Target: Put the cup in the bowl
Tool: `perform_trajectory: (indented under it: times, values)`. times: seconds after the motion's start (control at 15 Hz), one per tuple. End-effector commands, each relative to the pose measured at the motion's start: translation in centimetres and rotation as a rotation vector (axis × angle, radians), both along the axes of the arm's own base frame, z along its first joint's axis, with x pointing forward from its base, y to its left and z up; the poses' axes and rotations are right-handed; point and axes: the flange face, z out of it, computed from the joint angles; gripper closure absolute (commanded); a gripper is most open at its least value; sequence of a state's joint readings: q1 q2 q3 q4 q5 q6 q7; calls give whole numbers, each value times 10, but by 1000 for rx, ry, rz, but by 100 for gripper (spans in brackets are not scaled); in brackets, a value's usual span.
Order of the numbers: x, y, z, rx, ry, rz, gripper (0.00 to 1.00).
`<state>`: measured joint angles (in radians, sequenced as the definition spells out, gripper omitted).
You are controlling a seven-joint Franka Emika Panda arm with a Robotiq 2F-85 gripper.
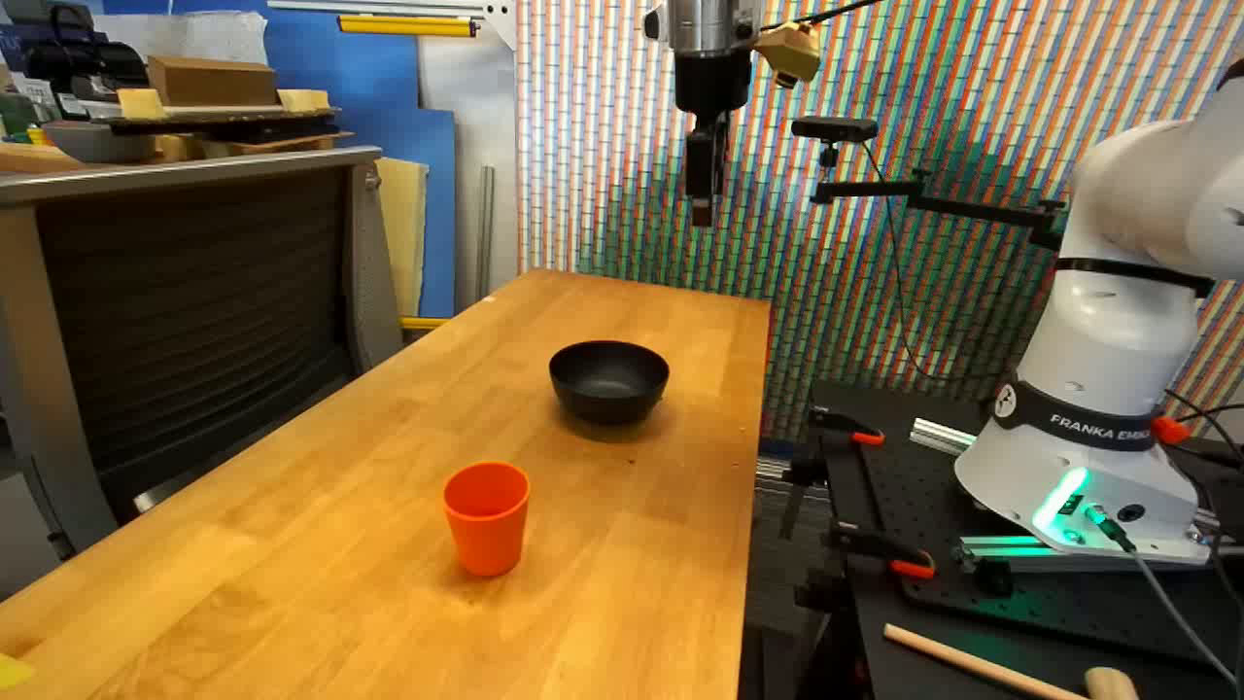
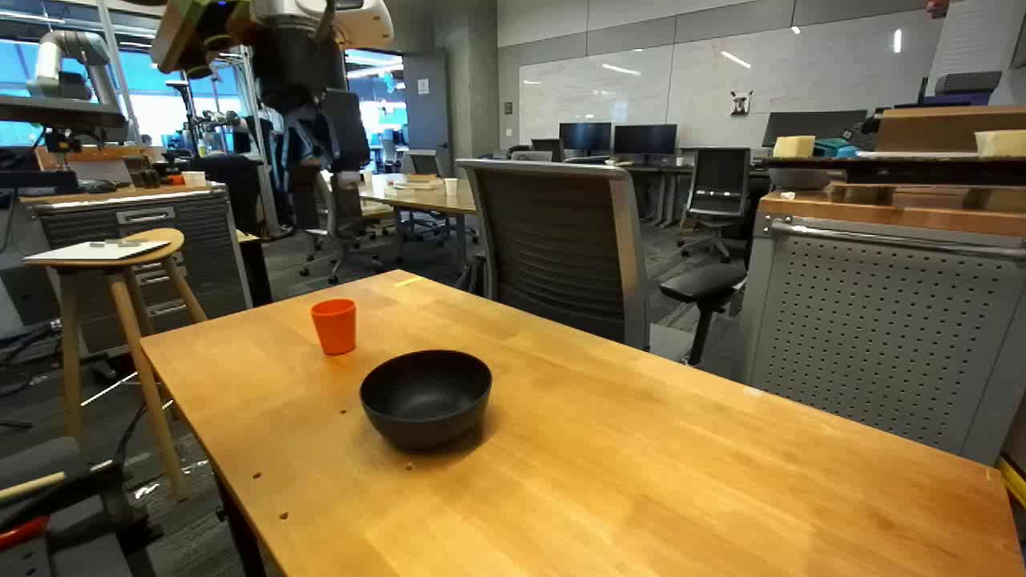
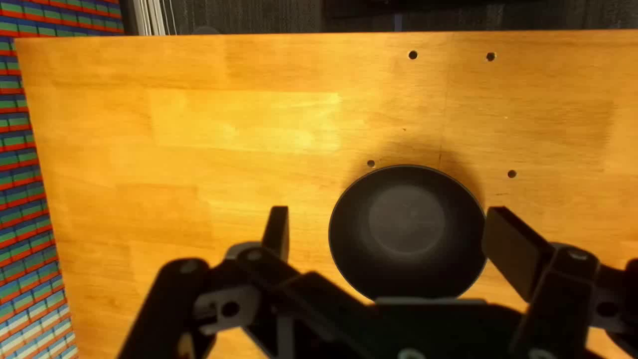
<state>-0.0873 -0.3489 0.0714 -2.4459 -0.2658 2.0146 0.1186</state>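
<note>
Up there the gripper [image 3: 390, 232] hangs with jaws spread wide; below them sits the black bowl [image 2: 426, 405], and farther off from them stands the orange cup [image 1: 488, 525].

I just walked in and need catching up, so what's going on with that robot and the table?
A robot arm has its gripper open and empty above the wooden table. On the table, an orange cup stands upright, apart from a black bowl that looks empty. The job is to put the cup in the bowl, and that hasn't been done yet.
</note>
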Motion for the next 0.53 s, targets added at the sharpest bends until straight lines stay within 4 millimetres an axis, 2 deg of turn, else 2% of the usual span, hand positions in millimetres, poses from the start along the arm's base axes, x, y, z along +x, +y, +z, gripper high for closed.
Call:
perform_trajectory:
  times: [0.0,0.13,0.27,0.4,0.47]
  values:
    - [1,0,2,0,-2,0,0]
    - [2,0,4,0,-8,0,0]
    - [16,16,-10,30,-24,15,0]
    - [35,48,-31,101,-42,24,0]
    - [45,72,-44,136,-54,32,0]
